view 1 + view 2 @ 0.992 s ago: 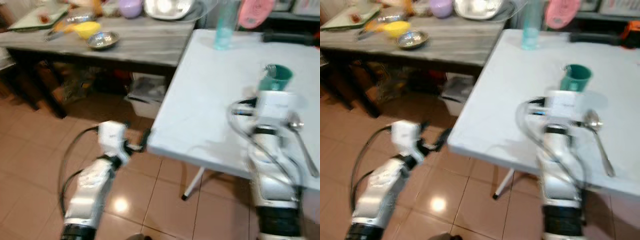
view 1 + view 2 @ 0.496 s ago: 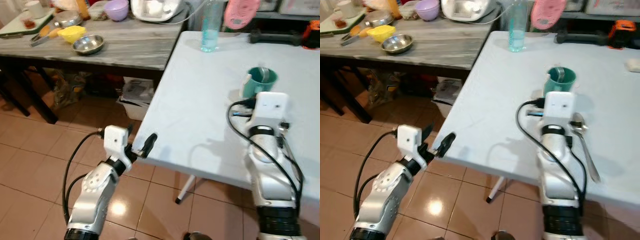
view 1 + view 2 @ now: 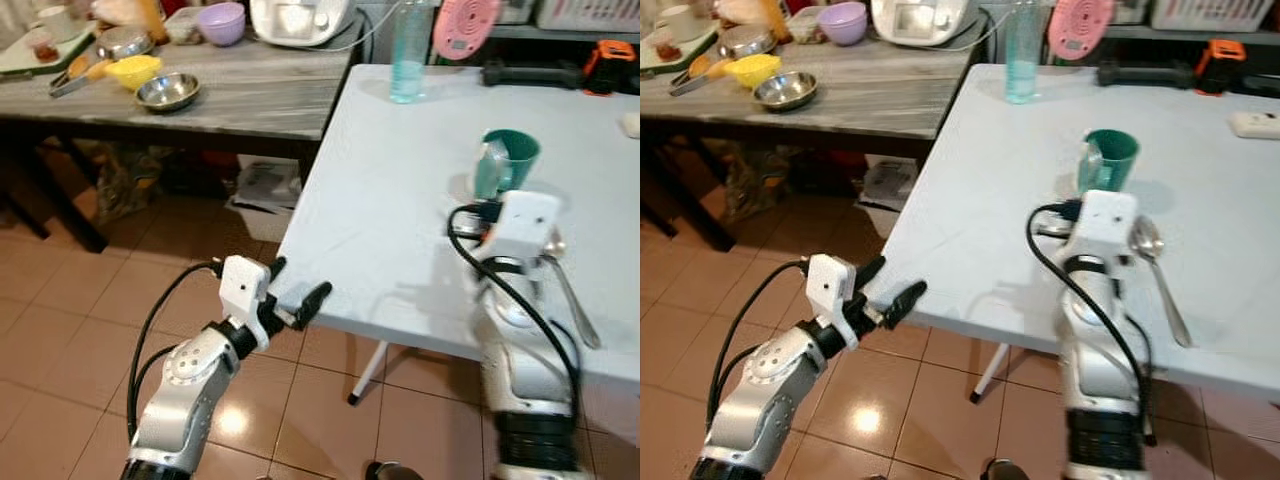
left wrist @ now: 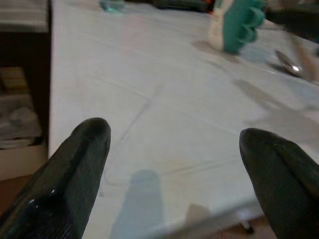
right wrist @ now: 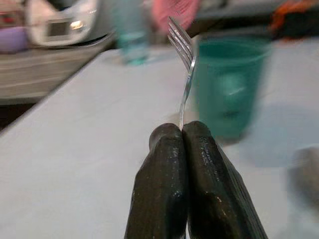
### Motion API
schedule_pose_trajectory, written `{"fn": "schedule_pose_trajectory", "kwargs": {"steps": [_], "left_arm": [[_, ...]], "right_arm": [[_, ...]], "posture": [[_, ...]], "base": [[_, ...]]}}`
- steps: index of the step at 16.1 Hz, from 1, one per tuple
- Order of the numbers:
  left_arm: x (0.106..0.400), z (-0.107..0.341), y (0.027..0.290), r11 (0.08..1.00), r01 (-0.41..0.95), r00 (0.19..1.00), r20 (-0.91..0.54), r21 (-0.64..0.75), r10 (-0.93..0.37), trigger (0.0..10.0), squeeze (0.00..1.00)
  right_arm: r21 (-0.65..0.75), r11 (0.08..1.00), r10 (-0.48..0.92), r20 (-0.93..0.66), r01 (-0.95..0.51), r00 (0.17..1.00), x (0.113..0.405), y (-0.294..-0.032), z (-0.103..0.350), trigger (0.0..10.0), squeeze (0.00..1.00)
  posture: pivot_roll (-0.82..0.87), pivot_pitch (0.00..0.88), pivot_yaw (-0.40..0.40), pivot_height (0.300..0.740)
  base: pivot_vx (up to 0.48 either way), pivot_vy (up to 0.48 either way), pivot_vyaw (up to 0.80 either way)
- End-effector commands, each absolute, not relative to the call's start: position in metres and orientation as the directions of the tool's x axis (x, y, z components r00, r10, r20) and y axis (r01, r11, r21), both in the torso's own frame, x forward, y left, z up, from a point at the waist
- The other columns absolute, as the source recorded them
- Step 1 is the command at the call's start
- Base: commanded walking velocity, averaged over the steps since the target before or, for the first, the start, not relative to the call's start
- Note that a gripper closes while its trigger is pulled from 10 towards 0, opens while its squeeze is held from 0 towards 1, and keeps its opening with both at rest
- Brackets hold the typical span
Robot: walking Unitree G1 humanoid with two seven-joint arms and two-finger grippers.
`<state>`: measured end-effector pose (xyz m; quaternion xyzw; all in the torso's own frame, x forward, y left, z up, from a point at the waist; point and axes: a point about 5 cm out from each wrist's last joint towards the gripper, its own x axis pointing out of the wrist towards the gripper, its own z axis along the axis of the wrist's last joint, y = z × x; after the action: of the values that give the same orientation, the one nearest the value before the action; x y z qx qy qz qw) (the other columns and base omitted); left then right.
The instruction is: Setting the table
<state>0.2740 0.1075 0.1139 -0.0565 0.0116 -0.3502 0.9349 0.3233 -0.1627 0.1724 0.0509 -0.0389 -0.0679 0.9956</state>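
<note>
Right pincer (image 5: 185, 144) is clamping a fork (image 5: 182, 55) by the handle, tines up, long axis running toward 12 o'clock. Green cup (image 3: 1109, 159) is standing just beyond it at 12; spoon (image 3: 1157, 270) is lying at 3 on the white surface (image 3: 970, 200). Left pincer (image 3: 890, 290) is hanging wide open and empty at the surface's near corner. No readable writing.

Head eyes look down at white table (image 3: 400, 190); wrist cameras skim low across same tabletop.
</note>
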Motion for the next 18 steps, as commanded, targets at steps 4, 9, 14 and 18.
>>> {"fn": "schedule_pose_trajectory", "kwargs": {"steps": [4, 9, 14, 18], "left_arm": [[0.263, 0.118, 0.108, 0.673, 0.732, 0.677, -0.004, -0.105, -0.736, 10.0, 0.00], [0.261, 0.119, 0.112, 0.666, 0.740, 0.667, -0.024, -0.095, -0.744, 10.0, 0.00], [0.260, 0.117, 0.109, 0.657, 0.748, 0.657, -0.036, -0.096, -0.753, 10.0, 0.00], [0.262, 0.117, 0.107, 0.652, 0.752, 0.651, -0.042, -0.096, -0.758, 10.0, 0.00]], "right_arm": [[0.347, 0.938, 0.024, -0.031, -0.012, 0.999, 0.335, -0.132, 0.165, 10.0, 0.00], [0.434, 0.895, 0.167, -0.117, -0.101, 0.979, 0.333, -0.102, 0.151, 10.0, 0.00], [0.356, 0.934, 0.117, -0.205, -0.038, 0.972, 0.331, -0.112, 0.141, 10.0, 1.00], [0.282, 0.959, 0.039, -0.261, 0.038, 0.964, 0.331, -0.127, 0.142, 10.0, 1.00]], "posture": [[-0.02, 0.155, 0.094, 0.740], [-0.01, 0.166, 0.087, 0.740], [-0.02, 0.162, 0.084, 0.740], [-0.03, 0.154, 0.090, 0.740]], "base": [[0.000, 0.000, 0.00], [0.000, 0.000, 0.00], [0.000, 0.000, 0.00], [0.000, 0.000, 0.00]]}}
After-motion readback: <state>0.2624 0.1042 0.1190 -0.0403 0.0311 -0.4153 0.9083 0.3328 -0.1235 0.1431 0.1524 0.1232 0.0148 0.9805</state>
